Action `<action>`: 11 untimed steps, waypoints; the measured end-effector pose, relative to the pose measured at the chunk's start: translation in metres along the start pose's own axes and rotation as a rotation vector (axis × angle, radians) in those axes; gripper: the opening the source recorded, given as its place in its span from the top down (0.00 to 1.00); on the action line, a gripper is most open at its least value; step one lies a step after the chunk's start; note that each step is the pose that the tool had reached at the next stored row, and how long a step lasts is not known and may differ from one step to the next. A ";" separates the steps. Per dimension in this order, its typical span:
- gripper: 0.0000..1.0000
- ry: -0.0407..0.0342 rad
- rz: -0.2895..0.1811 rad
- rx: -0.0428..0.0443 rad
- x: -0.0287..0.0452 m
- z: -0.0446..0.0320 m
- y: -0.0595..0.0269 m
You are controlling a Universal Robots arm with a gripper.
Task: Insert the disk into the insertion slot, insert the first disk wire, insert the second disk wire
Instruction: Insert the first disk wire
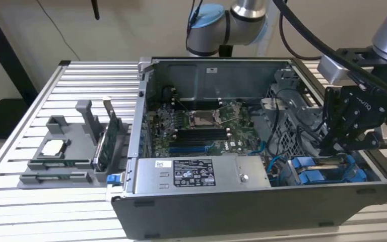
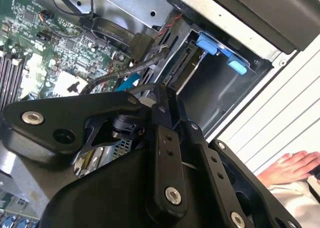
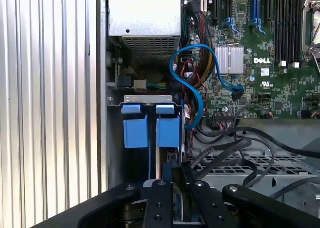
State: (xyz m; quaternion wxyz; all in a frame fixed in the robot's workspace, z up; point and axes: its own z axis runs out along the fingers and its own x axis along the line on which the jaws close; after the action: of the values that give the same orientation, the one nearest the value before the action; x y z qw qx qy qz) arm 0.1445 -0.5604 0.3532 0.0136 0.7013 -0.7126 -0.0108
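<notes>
My fingers (image 3: 168, 172) look pressed together just over the insertion slot (image 2: 215, 88), with the blue-railed disk (image 3: 136, 133) seated directly beyond them.

Light bright, even, diffuse. Case (image 1: 234, 214) interior dimmer; bay (image 2: 212, 95) at case corner darkest. Table (image 1: 79, 75) slats beside case near white, mild glare. Shadows soft.
</notes>
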 end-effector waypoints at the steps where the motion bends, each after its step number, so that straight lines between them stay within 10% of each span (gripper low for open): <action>1: 0.81 -0.0001 0.000 0.0000 0.0000 0.0000 0.0000; 11: 0.81 -0.0041 0.000 0.0000 0.0007 0.0039 -0.0002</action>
State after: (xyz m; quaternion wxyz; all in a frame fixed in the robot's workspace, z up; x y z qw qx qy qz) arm 0.1446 -0.5611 0.3493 0.0121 0.7013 -0.7126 -0.0123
